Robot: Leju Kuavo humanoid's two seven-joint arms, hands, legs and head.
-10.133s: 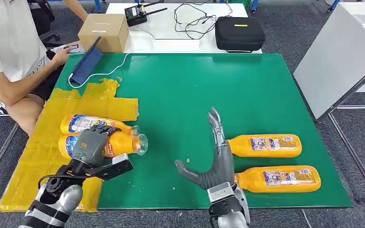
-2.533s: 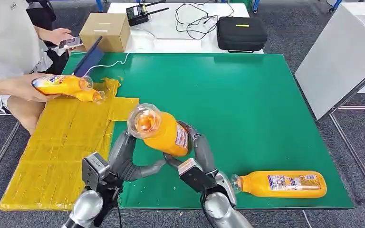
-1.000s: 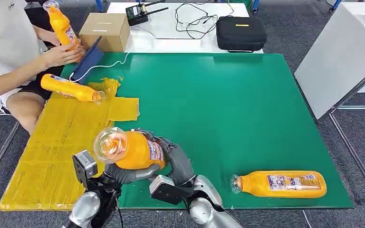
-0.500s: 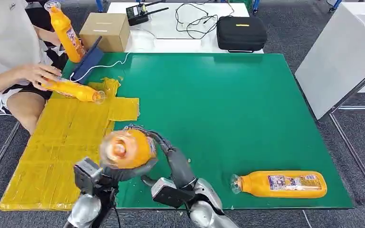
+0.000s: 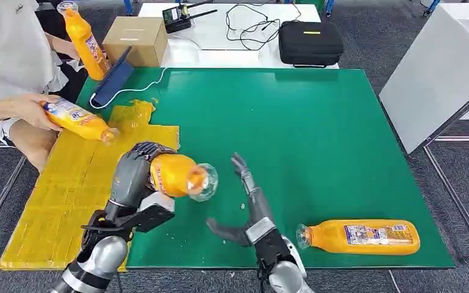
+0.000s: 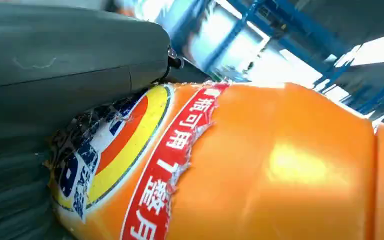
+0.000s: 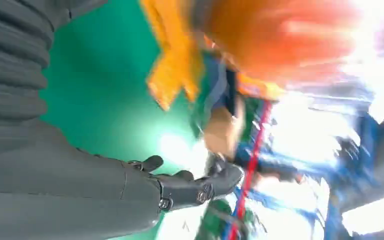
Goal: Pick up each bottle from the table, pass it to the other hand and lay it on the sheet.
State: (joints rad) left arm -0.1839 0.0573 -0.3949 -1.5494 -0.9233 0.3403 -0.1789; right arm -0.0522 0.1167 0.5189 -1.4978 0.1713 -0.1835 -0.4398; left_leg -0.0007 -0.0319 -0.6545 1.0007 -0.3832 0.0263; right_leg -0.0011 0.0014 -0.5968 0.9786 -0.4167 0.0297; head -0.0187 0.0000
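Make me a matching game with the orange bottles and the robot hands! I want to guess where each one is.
Things:
1. bottle with its mouth facing us
2. bottle lying alone
3. standing bottle
4. right robot hand

Places or states:
A. upright near the cardboard box
B. open, holding nothing, above the green table
C. held in the left robot hand
D. on its side near the table's front edge

Pairs: 1-C, 2-D, 3-A, 4-B
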